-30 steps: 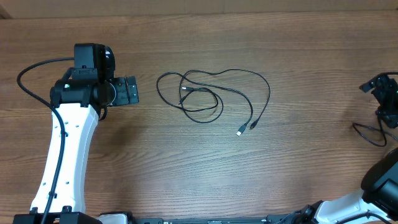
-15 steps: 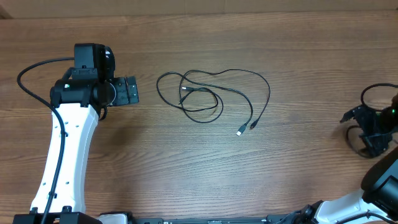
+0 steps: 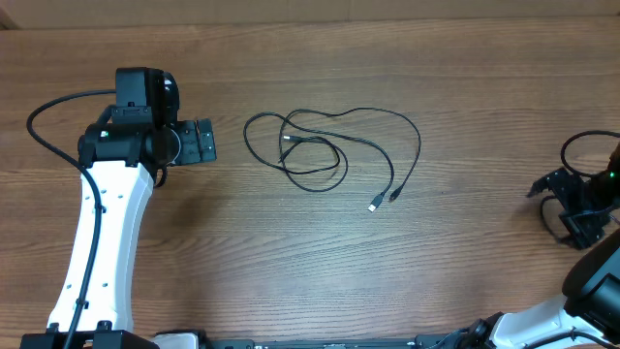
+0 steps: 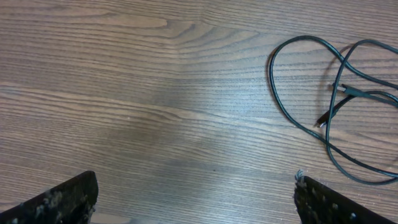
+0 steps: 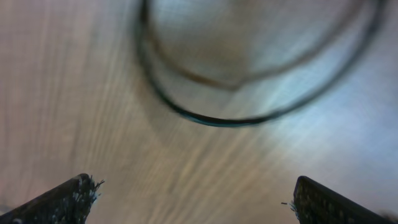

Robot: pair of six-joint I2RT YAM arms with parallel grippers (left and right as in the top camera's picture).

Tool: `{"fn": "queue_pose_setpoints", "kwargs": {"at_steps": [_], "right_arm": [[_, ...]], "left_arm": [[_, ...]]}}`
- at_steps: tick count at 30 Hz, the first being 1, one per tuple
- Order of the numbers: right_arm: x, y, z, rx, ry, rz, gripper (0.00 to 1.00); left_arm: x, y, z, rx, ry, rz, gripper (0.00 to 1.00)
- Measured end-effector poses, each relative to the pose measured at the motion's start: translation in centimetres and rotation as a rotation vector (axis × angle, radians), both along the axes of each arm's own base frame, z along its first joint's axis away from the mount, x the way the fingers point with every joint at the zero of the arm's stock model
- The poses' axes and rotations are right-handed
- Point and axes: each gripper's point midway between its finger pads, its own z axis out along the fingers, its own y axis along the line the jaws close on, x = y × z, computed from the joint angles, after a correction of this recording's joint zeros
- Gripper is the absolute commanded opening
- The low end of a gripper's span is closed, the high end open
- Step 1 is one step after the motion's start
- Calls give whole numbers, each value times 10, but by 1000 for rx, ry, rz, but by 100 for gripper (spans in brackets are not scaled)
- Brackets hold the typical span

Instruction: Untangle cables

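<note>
The cables (image 3: 329,145) are thin black cords lying in loose overlapping loops at the table's middle, with two plug ends (image 3: 384,200) at the lower right of the tangle. In the left wrist view the cables (image 4: 298,118) fill the upper right, and two small plugs (image 4: 336,106) rest inside the loops. My left gripper (image 3: 205,142) is open just left of the tangle, pointing at it and touching nothing. Over bare wood, the left gripper (image 4: 196,202) holds nothing. My right gripper (image 3: 570,208) hangs far right, open and empty, well away from the cables.
A thicker black arm wire (image 3: 576,145) loops beside the right arm. The blurred right wrist view shows a dark curved wire (image 5: 211,118) above the right gripper (image 5: 196,199). The left arm's white link (image 3: 97,242) crosses the lower left table.
The right arm has swung down and slightly inward along the right edge, and its gripper now sits lower. The left arm and the cables have not moved.
</note>
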Motion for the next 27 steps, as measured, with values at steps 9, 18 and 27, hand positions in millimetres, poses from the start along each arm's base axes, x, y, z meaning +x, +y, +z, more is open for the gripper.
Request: {"fn": "queue_pose_setpoints", "kwargs": {"at_steps": [9, 18, 27], "right_arm": [[54, 61, 5, 82, -182, 297, 100], [99, 166, 7, 79, -290, 657, 100], [132, 233, 13, 39, -452, 863, 99]], "left_arm": [[0, 0, 0, 0, 0, 0, 100], [0, 0, 0, 0, 0, 0, 100], [0, 0, 0, 0, 0, 0, 99]]}}
